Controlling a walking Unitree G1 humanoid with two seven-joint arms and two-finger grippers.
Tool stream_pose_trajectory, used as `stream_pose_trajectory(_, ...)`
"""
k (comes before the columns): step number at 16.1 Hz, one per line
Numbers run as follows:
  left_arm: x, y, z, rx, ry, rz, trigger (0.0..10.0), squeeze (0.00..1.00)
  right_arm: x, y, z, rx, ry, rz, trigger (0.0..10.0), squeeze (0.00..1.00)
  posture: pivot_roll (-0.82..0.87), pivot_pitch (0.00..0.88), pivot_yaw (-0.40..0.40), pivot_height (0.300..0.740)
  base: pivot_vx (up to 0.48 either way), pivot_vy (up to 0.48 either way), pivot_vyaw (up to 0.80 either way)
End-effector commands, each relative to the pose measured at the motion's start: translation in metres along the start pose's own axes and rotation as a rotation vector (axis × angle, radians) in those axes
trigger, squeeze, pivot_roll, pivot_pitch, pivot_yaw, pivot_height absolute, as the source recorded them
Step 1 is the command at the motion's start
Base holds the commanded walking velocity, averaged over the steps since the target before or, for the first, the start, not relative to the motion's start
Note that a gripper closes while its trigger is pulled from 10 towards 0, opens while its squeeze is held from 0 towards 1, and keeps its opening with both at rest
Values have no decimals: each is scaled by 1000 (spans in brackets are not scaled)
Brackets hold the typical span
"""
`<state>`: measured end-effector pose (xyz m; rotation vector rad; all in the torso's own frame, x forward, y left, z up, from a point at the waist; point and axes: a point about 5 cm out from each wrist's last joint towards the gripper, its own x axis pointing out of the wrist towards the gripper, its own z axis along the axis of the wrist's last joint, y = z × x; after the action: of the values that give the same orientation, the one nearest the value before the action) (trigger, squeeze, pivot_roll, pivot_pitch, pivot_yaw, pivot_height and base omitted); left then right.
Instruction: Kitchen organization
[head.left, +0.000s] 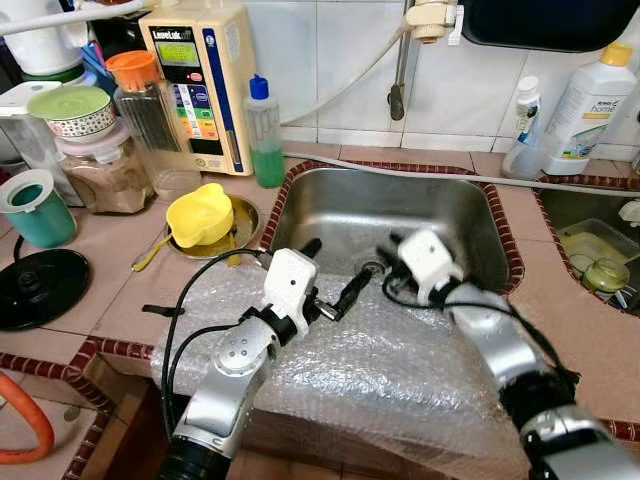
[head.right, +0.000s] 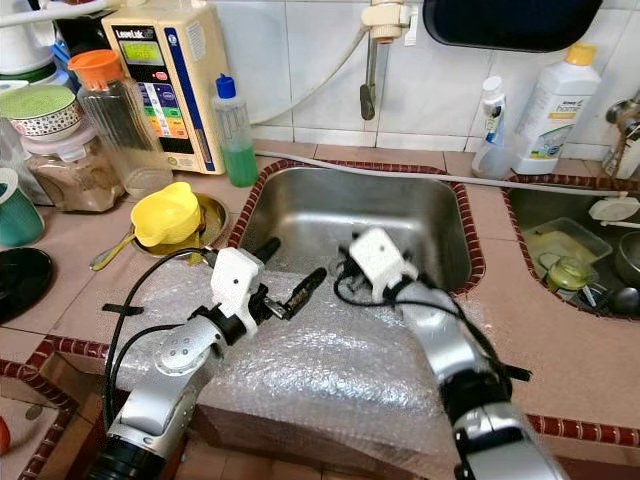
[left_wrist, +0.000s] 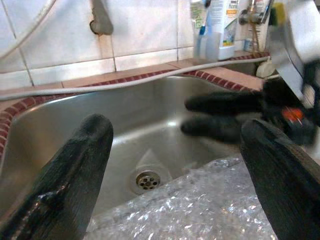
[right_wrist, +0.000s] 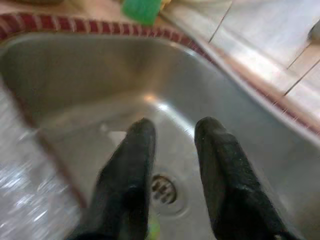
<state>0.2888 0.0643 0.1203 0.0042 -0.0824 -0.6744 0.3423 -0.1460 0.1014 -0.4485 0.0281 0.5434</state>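
**Both grippers poised at the sink's near edge**

The left gripper, fingers spread wide and holding nothing, hovers at frame centre over the bubble wrap draped across the sink's near rim; the right gripper, fingers slightly apart and empty, points nearly level, leftward across the sink; the basin ahead offers open room; the yellow cup lies centre-left, nearer the left arm.

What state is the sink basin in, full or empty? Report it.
Empty: the sink shows bare steel down to its uncovered drain, with no standing water or dishes.
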Motion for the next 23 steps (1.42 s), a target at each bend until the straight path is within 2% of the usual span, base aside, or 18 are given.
stream_pose_trajectory(1,2,3,2,-1,1,3,10000,1000,3,1,8,7,-35,9,10000,1000,-110,0,94,740,0,0,0)
stream_pose_trajectory(3,3,3,3,7,-2,3,10000,1000,3,0,8,42,-30,-15,10000,1000,-111,0,94,740,0,0,0)
stream_pose_trajectory(5,3,11,5,21,-9,79,10000,1000,2,-17,19,128,-73,-157,10000,1000,-104,0,92,740,0,0,0)
stream_pose_trajectory(6,2,16,6,21,-14,111,10000,1000,1,-22,25,138,-97,-200,10000,1000,-98,0,93,740,0,0,0)
stream_pose_trajectory(8,0,31,11,21,-37,210,10000,1000,-9,-34,41,119,-173,-303,10000,1000,-93,0,93,740,0,0,0)
stream_pose_trajectory(9,-1,41,13,14,-34,275,10000,1000,-21,-44,51,128,-218,-389,10000,1000,-88,0,94,740,0,0,0)
stream_pose_trajectory(10,-1,43,14,11,-39,288,10000,1000,-29,-48,54,135,-232,-423,10000,1000,-86,0,94,740,0,0,0)
stream_pose_trajectory(12,-3,49,16,19,-43,316,10000,1000,-41,-50,60,161,-251,-471,10000,1000,-86,0,108,740,0,0,0)
stream_pose_trajectory(14,-9,65,26,73,-87,437,10000,1000,-57,-49,63,195,-240,-524,10000,1000,-84,0,115,740,0,0,0)
stream_pose_trajectory(15,-15,83,33,115,-97,551,10000,1000,-64,-37,66,286,-242,-502,10000,1000,-81,0,123,740,0,0,0)
stream_pose_trajectory(16,-16,94,37,157,-87,595,10000,1000,-66,-27,69,370,-235,-469,10000,0,-84,0,130,740,0,0,0)
stream_pose_trajectory(17,-16,101,40,194,-84,608,10000,1000,-67,-17,75,423,-242,-413,10000,0,-85,0,132,740,0,0,0)
stream_pose_trajectory(18,-17,110,40,189,-64,657,10000,1000,-69,-8,80,457,-236,-376,10000,0,-82,0,133,740,0,0,0)
stream_pose_trajectory(19,-21,124,37,148,-19,731,10000,1000,-72,4,87,540,-245,-315,10000,0,-85,0,137,740,0,0,0)
stream_pose_trajectory(20,-22,132,35,95,-2,773,10000,1000,-73,9,89,562,-230,-300,10000,0,-89,0,139,740,0,0,0)
stream_pose_trajectory(21,-23,137,32,100,42,806,10000,1000,-74,12,88,545,-213,-289,10000,0,-93,0,141,740,0,0,0)
stream_pose_trajectory(22,-24,144,25,6,96,867,10000,1000,-76,17,88,536,-211,-248,10000,0,-99,0,144,740,0,0,0)
stream_pose_trajectory(23,-24,149,21,-40,122,909,10000,1000,-78,20,89,565,-200,-219,10000,0,-107,0,146,740,0,0,0)
